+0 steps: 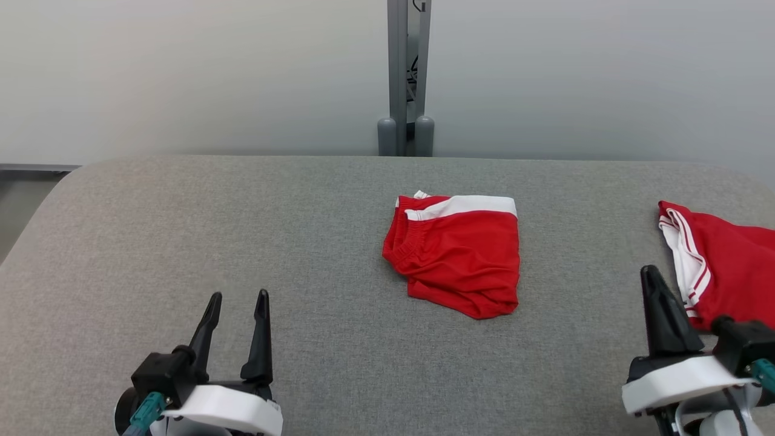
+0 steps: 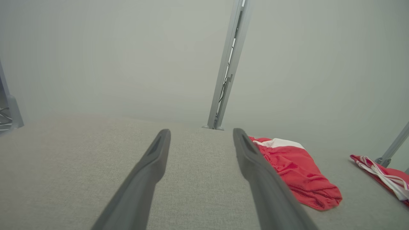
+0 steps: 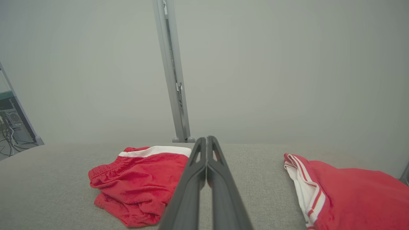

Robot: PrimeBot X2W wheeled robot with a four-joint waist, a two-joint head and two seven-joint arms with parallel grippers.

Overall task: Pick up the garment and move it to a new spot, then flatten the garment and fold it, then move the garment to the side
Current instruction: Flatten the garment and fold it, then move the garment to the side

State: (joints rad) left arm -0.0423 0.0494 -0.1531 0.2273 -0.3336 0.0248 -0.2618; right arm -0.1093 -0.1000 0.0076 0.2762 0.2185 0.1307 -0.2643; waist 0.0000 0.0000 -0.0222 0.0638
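Two red garments lie on the grey worktop [image 1: 212, 218], and that is the first hazard, since the task names only one. Red shorts [image 1: 460, 254] with a white band sit near the middle, doubled over into a rough square with a rumpled lower edge. A striped garment [image 1: 726, 266], red with white trim, lies at the right edge, well apart from the shorts.

The left tool [image 1: 238, 294] hovers at the near left with its fingers spread wide and nothing between them. The right tool [image 1: 651, 272] has its fingers pressed together, holding nothing. It stands just beside the striped garment — close enough that a careless sweep could snag or drag that cloth.

From how things lie, the shorts look folded and due for the move to the side. A pinch on the top layer alone would peel the fold open as it lifts. A one-sided grip would let the far half droop. Sliding thin fabric across the cloth-covered worktop would bunch it, and setting the shorts down on the striped garment would muddle the two. The right tool must open before it can take anything — driven in as it is, it would only shove the shorts.
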